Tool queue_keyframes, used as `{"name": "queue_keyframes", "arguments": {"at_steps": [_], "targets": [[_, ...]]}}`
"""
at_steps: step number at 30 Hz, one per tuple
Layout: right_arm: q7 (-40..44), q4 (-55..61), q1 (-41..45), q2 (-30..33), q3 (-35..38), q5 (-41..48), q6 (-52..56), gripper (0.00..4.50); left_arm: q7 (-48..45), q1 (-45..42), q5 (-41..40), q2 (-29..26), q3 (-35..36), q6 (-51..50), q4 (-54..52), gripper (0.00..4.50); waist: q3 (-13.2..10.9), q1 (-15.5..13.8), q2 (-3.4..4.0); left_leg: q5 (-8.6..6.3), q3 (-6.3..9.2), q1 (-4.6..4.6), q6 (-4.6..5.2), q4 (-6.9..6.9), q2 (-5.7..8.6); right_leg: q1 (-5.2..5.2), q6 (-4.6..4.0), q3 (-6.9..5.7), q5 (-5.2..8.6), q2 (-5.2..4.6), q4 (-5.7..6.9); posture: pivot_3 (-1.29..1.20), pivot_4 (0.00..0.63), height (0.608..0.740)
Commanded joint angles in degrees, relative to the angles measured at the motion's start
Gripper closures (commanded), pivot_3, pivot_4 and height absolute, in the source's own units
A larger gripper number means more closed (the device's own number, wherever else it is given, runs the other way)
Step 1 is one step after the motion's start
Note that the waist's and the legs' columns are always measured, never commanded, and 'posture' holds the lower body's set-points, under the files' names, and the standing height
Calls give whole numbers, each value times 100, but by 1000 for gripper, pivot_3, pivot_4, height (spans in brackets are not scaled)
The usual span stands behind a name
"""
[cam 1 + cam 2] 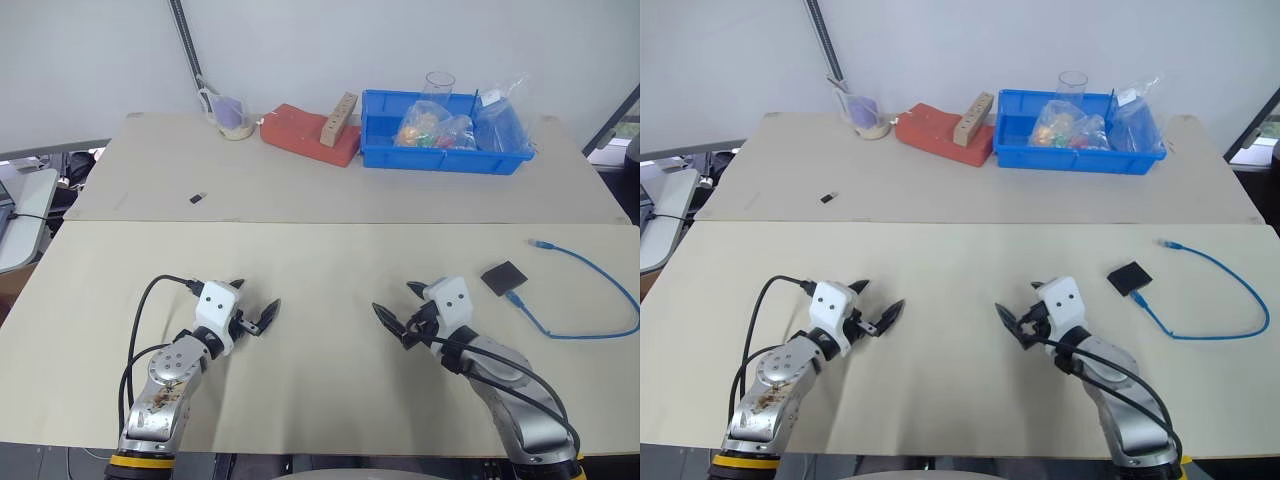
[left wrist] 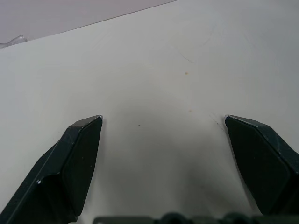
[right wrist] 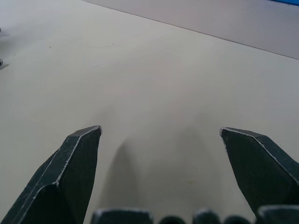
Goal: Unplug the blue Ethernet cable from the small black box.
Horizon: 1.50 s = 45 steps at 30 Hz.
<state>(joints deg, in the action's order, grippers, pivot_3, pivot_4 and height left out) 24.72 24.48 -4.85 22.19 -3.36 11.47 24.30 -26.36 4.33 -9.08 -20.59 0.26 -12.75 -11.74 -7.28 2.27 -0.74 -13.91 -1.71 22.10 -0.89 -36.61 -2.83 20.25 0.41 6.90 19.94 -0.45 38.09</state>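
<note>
From my head camera, I see both my arms reaching forward over the near table, forearms angled inward so the 2 grippers point toward each other across a bare patch. My left gripper hangs just above the tabletop, its 2 black fingers spread apart and holding nothing. My right gripper mirrors it, fingers likewise parted and empty. The small black box lies flat on the table, to the right of my right gripper and a little farther from me, clear of it. The blue Ethernet cable runs from a plug beside the box's near right corner, loops out toward the table's right edge and curls back to a free plug farther from me than the box; whether the near plug is seated in the box I cannot tell.

On the far table sit a blue bin, a red block and a tiny black piece.

In my left wrist view, my 2 fingers stand wide apart over plain tabletop.

In my right wrist view, my fingers are equally wide, nothing between them.
</note>
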Motion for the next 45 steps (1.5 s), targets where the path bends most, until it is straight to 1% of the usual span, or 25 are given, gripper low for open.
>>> {"name": "queue_keyframes", "arguments": {"at_steps": [1,4,5,8,11,13,16,17,20,24,26,29,31,33,40,43,45], "targets": [[-16,177,65,2,86,31,-8,0,2,-42,2,-27,5,-17,-177,52,0,0,0,0,0,0,0,0,0,0,0,0,0,0,0,0,150,740],[12,253,-36,56,156,51,-26,0,-213,-88,-94,-109,-43,-12,-260,52,0,-3,0,0,0,0,0,0,0,0,0,0,0,0,0,0,150,740],[27,376,-111,126,261,83,15,0,-391,-169,-294,-157,-22,-142,-368,52,0,-6,0,0,0,0,0,0,0,0,0,0,0,0,0,0,150,740],[109,763,-368,415,709,224,181,0,-1043,-588,-885,-414,-38,-589,-705,52,-3,-51,2,1,9,12,-2,0,5,2,1,-2,0,-2,0,0,150,740],[232,1075,-717,785,1393,420,455,0,-2082,-1264,-1351,-849,-411,-882,-940,52,-2,-97,3,2,12,14,-3,-3,11,-1,4,-1,2,-1,-1,0,150,740],[261,1123,-840,947,1716,497,565,0,-2489,-1660,-1492,-1003,-613,-976,-949,52,-2,-117,4,3,13,12,-3,-3,16,-5,5,-2,3,2,-3,0,150,740],[400,919,-938,1143,2224,589,574,0,-3119,-2401,-1644,-1054,-943,-1016,-748,52,0,-89,8,2,10,9,-2,-3,26,-6,6,2,3,4,-5,0,150,740],[521,577,-877,1276,2456,635,520,0,-3409,-2782,-1613,-991,-1107,-878,-529,52,-1,-78,6,3,10,9,-2,-3,24,-5,6,4,3,9,-6,0,150,740],[797,-307,-636,1606,2806,694,404,0,-3854,-3495,-1434,-802,-1372,-401,11,52,-4,-88,3,7,3,13,2,-10,34,-9,6,5,3,14,-7,0,150,740],[1189,-1097,-400,1941,2945,769,318,0,-4096,-3785,-1378,-708,-1419,-170,326,52,-4,-68,8,4,-9,14,8,-13,36,-13,7,18,5,19,-10,0,150,740],[1312,-1438,-260,2074,3010,809,342,0,-4189,-3810,-1360,-722,-1400,-114,361,52,-10,-54,17,4,-7,17,9,-13,31,-12,7,21,5,29,-11,0,150,740],[1736,-1886,-161,2348,2968,894,326,0,-4296,-3709,-1437,-804,-1350,-174,201,52,-13,-83,20,4,-7,20,9,-15,32,-12,7,25,5,27,-10,0,150,740],[2062,-2128,-73,2499,2861,981,330,0,-4306,-3673,-1460,-818,-1334,-210,132,52,-13,-104,20,4,-7,20,9,-15,33,-13,7,25,5,23,-10,0,150,740],[2310,-2519,123,2633,2673,885,145,0,-4288,-3653,-1464,-809,-1336,-227,91,52,-13,-110,20,4,-6,20,9,-21,33,-16,9,26,5,22,-10,0,150,740],[2819,-3581,853,2834,2255,684,-206,0,-4266,-3681,-1487,-790,-1272,-260,108,52,-14,-133,23,4,-7,21,9,-25,33,-16,9,25,6,22,-9,0,150,740],[2969,-3800,968,2908,2160,636,-240,826,-4278,-3649,-1470,-829,-1229,-220,146,0,-13,-146,26,4,-7,23,9,-27,33,-16,9,24,5,21,-8,0,150,740],[3034,-3819,953,2943,2145,632,-225,1506,-4282,-3629,-1462,-843,-1208,-204,164,0,-11,-150,28,4,-6,23,9,-27,33,-16,9,24,5,19,-8,0,150,740]]}}
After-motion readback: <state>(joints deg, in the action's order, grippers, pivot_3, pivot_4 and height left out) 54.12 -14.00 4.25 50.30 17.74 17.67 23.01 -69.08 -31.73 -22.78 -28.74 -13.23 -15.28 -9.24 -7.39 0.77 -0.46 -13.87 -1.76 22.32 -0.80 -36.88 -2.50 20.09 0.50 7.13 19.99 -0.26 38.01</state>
